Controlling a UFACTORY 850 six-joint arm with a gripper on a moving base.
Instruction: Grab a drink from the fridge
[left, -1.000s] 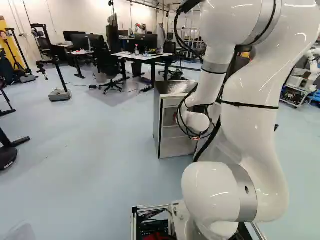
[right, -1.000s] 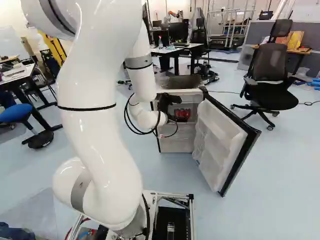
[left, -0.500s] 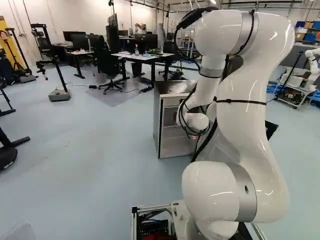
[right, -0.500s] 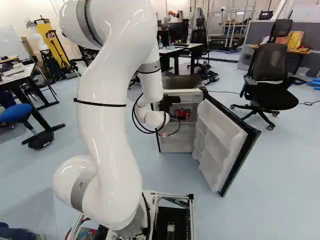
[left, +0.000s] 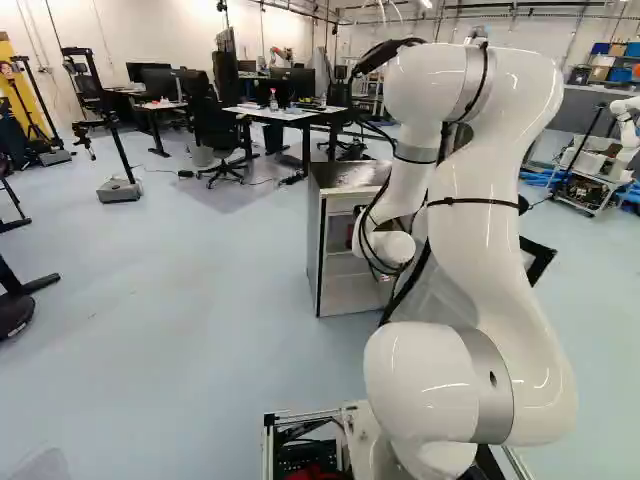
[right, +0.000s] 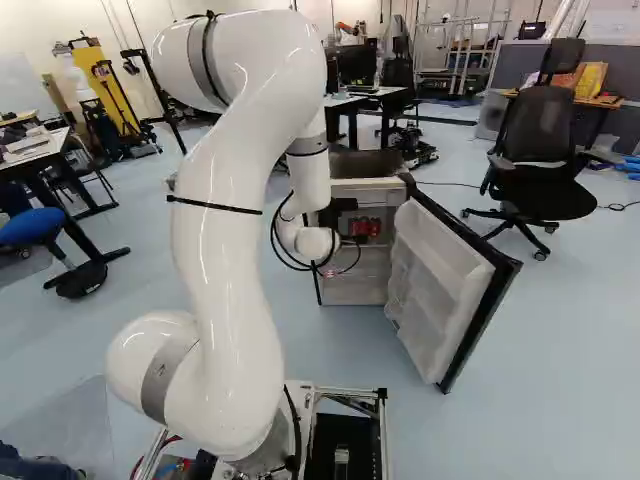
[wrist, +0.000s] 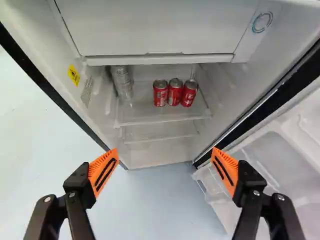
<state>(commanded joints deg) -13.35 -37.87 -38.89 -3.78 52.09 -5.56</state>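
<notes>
Reaching-in stage by the looks of it, with no drink in hand. Looking at an end effector (wrist: 165, 150) with both orange pads (wrist: 103, 171) wide apart and nothing gripped, aimed into the open fridge (wrist: 160, 30). For the drink, see the three red cans (wrist: 175, 92) close together on the shelf (wrist: 160, 116), ahead of the grip. Next, need to line up on one can, ease in and get a pad either side (might be tight with such cosy neighbours, so maybe go for an end one).

Can count the cans only in the wrist view; in the right base view, get just a red patch by the end effector. Do get nearly the whole door (right: 440, 290) there, though, versus mostly hidden behind the arm (left: 475, 230) in the left base view. Can't judge the pad gap from either base view.
</notes>
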